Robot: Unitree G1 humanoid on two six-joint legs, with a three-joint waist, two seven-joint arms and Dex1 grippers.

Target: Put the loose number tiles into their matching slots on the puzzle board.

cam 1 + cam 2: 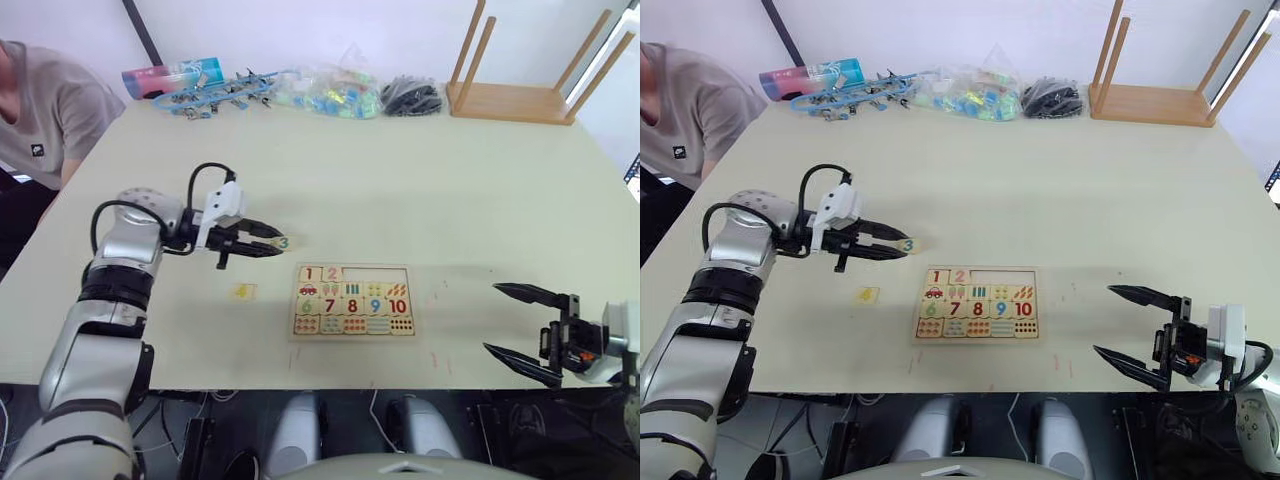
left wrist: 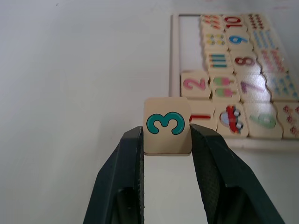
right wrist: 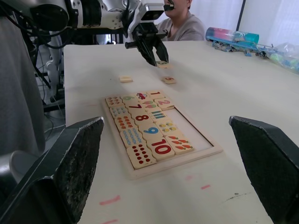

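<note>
Left gripper (image 2: 167, 140) closed on the 3 tile (image 2: 167, 126), jaws pinching its two side edges, teal digit facing the wrist camera. Held above the counter (image 1: 420, 180), just left of the puzzle board (image 1: 352, 300) and a little beyond its far-left corner. On the board, the 1 tile (image 1: 311, 274) and 2 tile (image 1: 332, 273) seated at the left end of the far row. Remainder of that row, the empty slots (image 1: 375, 273), showing as bare pale wood. Below, tiles 6 to 10 in a row, with picture and dot squares around them. One loose tile (image 1: 243, 292) flat on the counter, left of the board and nearer than the left gripper, digit too small to read for certain. In the right wrist view, another loose tile (image 3: 169, 80) on the counter near the left jaws.

Right gripper (image 1: 525, 325) over the near edge of the counter, right of the board and well apart from it, jaws spread wide, nothing between them.

At the far edge, a coloured bottle (image 1: 170, 77), a bag of small pieces (image 1: 330, 95), a wooden stool (image 1: 525, 70). A person (image 1: 45, 110) at the far left.
</note>
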